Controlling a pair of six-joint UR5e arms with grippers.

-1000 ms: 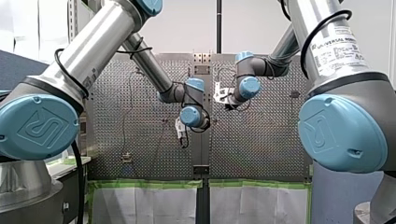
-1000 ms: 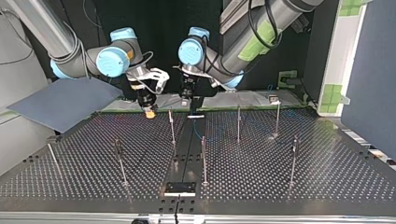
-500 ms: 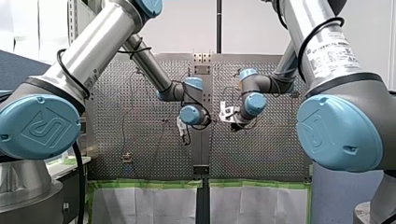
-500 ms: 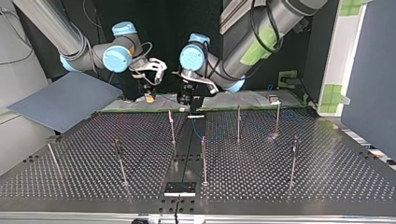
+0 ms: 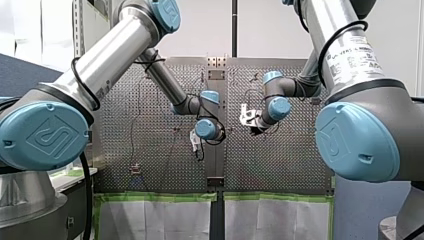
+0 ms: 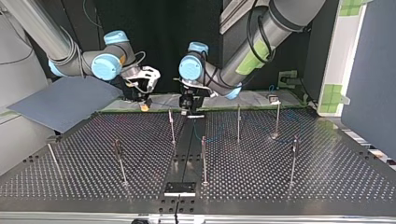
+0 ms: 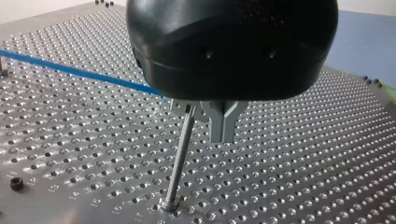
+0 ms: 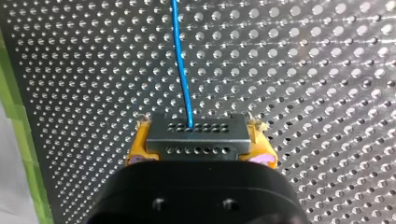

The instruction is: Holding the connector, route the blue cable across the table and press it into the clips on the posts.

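Observation:
In the right wrist view my right gripper (image 8: 198, 148) has its yellow pads (image 8: 136, 148) shut on a dark grey connector (image 8: 196, 134). The blue cable (image 8: 182, 70) leaves the connector and runs away over the perforated table (image 8: 303, 70). In the left wrist view my left gripper (image 7: 221, 136) has its metal fingers shut right beside a thin post (image 7: 180, 158). The blue cable (image 7: 70, 70) comes in low over the table and vanishes behind the gripper's body near the post's top. Whether the fingers pinch it is hidden. In the top view my right gripper (image 6: 144, 105) and my left gripper (image 6: 189, 110) hang near the far edge.
Several thin posts stand on the table, among them one by my left gripper (image 6: 172, 125), a middle one (image 6: 203, 158) and others at the top view's right (image 6: 238, 122). A black plate (image 6: 180, 188) sits at the near edge. A grey-blue sheet (image 6: 60, 102) lies at the left.
My right gripper with the connector has moved lower and toward the front view's right, away from my left gripper. My left gripper has shifted only slightly and stays by its post.

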